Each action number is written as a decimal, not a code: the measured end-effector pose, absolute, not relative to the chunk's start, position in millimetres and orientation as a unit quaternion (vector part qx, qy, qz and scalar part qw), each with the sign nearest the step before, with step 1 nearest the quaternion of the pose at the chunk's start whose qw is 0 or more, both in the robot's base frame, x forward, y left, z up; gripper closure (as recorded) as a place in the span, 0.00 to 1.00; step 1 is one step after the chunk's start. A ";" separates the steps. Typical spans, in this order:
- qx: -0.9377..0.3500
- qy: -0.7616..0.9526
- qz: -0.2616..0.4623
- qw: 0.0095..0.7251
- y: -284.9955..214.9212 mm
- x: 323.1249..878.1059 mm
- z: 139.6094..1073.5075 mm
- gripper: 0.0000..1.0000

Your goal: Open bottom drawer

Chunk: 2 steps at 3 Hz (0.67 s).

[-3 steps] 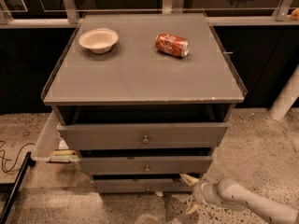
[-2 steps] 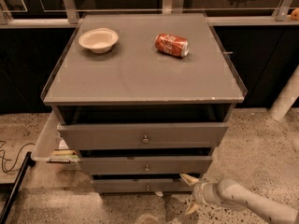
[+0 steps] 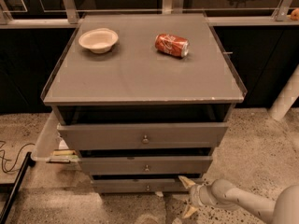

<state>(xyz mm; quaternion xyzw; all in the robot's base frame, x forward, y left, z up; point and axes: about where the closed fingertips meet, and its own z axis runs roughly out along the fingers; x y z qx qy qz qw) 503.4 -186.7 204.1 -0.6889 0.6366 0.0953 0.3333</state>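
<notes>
The bottom drawer (image 3: 135, 185) is the slimmest grey front, lowest of three on the grey cabinet (image 3: 140, 69), with a small round metal knob (image 3: 148, 187). It sits a little behind the two fronts above. My gripper (image 3: 188, 197) is low at the drawer's right end, near the floor, its arm coming in from the lower right. Its two pale fingers are spread apart, one fingertip (image 3: 186, 182) by the drawer's right corner, the other below near the floor. It holds nothing.
A pale bowl (image 3: 98, 39) and a red soda can (image 3: 172, 45) lying on its side rest on the cabinet top. The top drawer (image 3: 142, 135) and middle drawer (image 3: 145, 164) stand out slightly. A black cable (image 3: 9, 160) and a white tray lie at the left on the speckled floor.
</notes>
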 end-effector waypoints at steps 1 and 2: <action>-0.689 0.637 0.095 0.333 -186.3 503.6 203.8 0.00; -0.683 0.642 0.094 0.337 -181.0 516.1 199.2 0.00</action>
